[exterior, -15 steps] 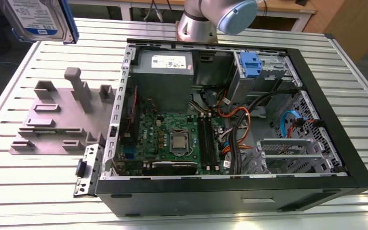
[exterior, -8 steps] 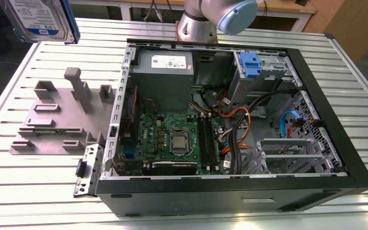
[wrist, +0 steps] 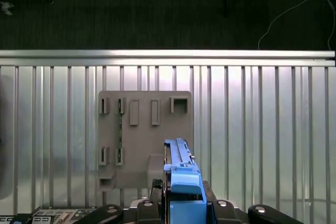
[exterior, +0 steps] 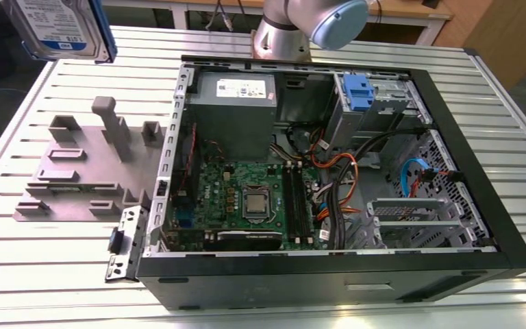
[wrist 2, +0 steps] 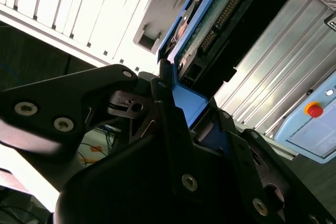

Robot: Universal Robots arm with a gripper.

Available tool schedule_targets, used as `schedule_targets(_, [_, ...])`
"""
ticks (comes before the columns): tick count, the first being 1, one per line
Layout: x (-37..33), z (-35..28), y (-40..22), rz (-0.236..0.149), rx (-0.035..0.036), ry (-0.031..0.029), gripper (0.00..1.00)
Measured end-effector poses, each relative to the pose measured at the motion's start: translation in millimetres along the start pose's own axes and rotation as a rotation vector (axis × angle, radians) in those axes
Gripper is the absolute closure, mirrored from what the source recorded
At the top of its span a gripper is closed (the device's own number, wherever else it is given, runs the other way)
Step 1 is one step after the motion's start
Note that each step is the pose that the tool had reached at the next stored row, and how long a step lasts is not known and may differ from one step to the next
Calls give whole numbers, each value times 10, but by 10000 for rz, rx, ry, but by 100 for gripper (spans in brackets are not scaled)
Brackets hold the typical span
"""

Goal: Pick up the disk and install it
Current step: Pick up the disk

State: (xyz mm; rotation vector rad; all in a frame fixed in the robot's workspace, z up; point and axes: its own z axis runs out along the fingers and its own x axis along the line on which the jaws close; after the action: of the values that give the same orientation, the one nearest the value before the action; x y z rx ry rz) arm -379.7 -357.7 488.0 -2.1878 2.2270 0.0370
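One open PC case (exterior: pixel 336 274) takes up most of the slatted metal table (exterior: pixel 492 96) in the exterior view, side panel off, insides facing up. Inside: grey pwr supply (exterior: pixel 235 89) at the far end, green mobo (exterior: pixel 244 195) in front of it, orange cables (exterior: pixel 336 164) & a blue cable (exterior: pixel 411 171) toward the exterior view's right, and a blue caddy (exterior: pixel 358 92) in the bay at the far right corner. Grey holder block (exterior: pixel 76 171) lies flat on the table just beside the case, on the exterior view's left, w/ posts & slots sticking up. Arm (exterior: pixel 304 27) rises behind the case. In the second wrist view a pale-blue box w/ a red button (wrist 2: pixel 314 110) sits beyond the slats.

Disk (exterior: pixel 57 27) hangs in the air at the exterior view's top left, raised off the table, well apart from the case. The case's left wall & the pwr supply lie btw it and the caddy bay.

Gripper (wrist 2: pixel 186 109) is clamped on the disk (wrist 2: pixel 220 14). Its black fingers (wrist 2: pixel 164 103) press the blue carrier bracket from both sides, w/ the drive's green circuit side & connector row pointing away from the wrist. In the first wrist view the disk (wrist: pixel 181 169) stands edge-on out of the gripper (wrist: pixel 181 205), over a corner of the holder block (wrist: pixel 142 129).

Labels: white-and-blue label on the disk's face, white sticker on the pwr supply. Print too small to make out.
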Motion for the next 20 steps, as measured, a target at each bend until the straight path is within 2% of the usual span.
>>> schedule_targets(9, [-1, 0, -43, 0, 0, 0, 63])
schedule_targets(20, [-2, 0, -127, 0, 0, 0, 63])
